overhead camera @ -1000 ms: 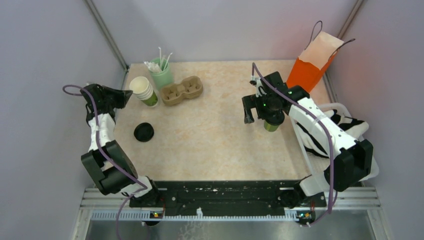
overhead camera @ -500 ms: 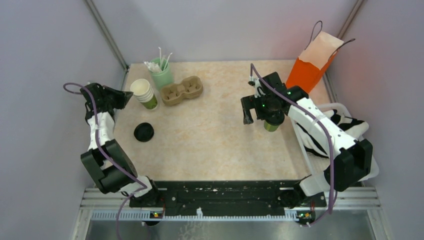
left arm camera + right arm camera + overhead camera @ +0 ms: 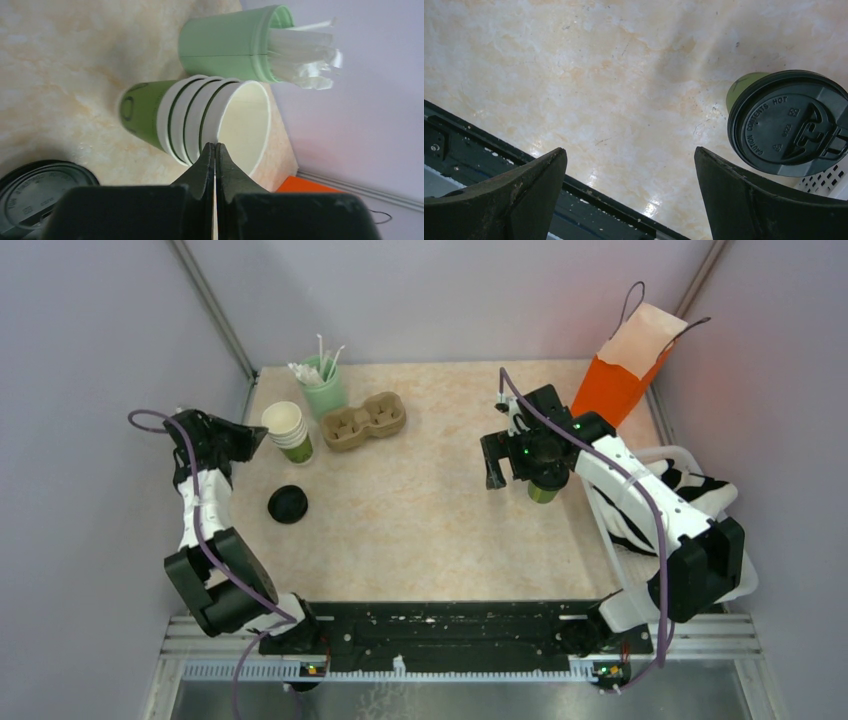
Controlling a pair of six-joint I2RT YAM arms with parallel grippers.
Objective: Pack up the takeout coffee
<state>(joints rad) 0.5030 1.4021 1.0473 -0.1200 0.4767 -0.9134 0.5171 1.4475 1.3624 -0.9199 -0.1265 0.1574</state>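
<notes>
Takeout coffee point(image 3: 791, 122) stands upright just beside the right gripper point(image 3: 629, 152), outside its wide-open, empty jaws; left gripper point(image 3: 215, 150), pinched closed, sits well apart.

Your left tool point(image 3: 215, 155) is pinched fully shut, fingertips pressed together, and your left arm point(image 3: 200, 508) stands folded up at the left side, pointing right. Your right tool point(image 3: 629, 152) faces down with fingers spread wide, right arm point(image 3: 640, 490) reaching forward and leftward.
</notes>
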